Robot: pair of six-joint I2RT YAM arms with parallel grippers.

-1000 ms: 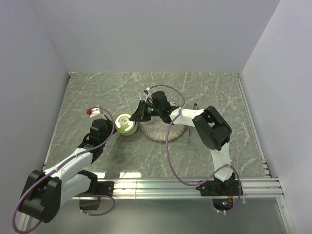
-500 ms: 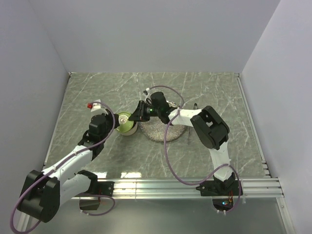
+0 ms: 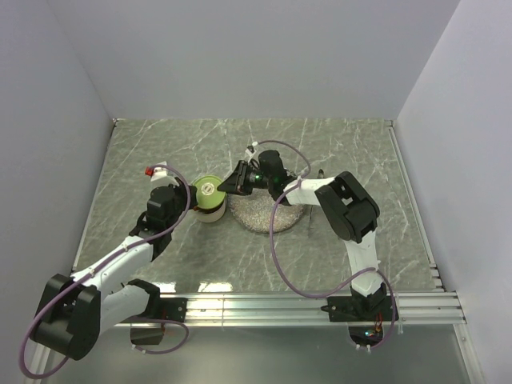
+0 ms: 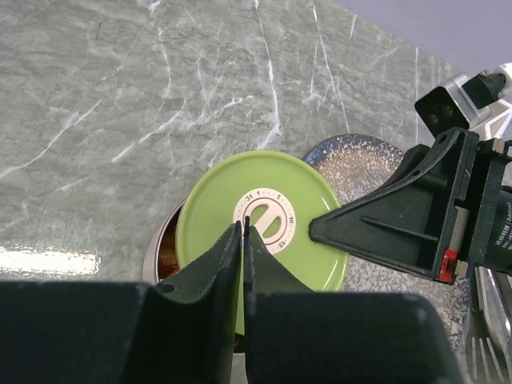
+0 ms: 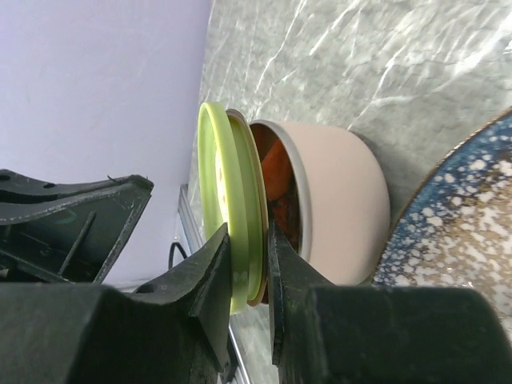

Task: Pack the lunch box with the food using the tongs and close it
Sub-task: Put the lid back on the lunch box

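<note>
Lid (image 3: 210, 190) over the lunch box (image 3: 210, 214) in the top view, just off the 9 o'clock edge of the plate (image 3: 264, 218) on the tabletop (image 3: 160, 152). Your right gripper (image 3: 227, 187) reaches in from the lid's 3 o'clock and your left gripper (image 3: 190, 199) sits at its 8 o'clock: one to carry, one to steady, I'd say.

Left wrist now: the jaws are all but together and hold nothing, tips over the lid's dial-marked centre. The lid lies face up, shifted toward 3 o'clock, so the lunch box's rim peeks out at 9 o'clock. The tongs (image 4: 490, 314) lie down at 4 o'clock.

Right wrist: your jaws pinch the lid's rim, narrow. The lid sits tilted, with a gap open on one side over the orange food (image 5: 276, 172), so it is not seated yet. It's round, with no long axis, and its flat face is up.
</note>
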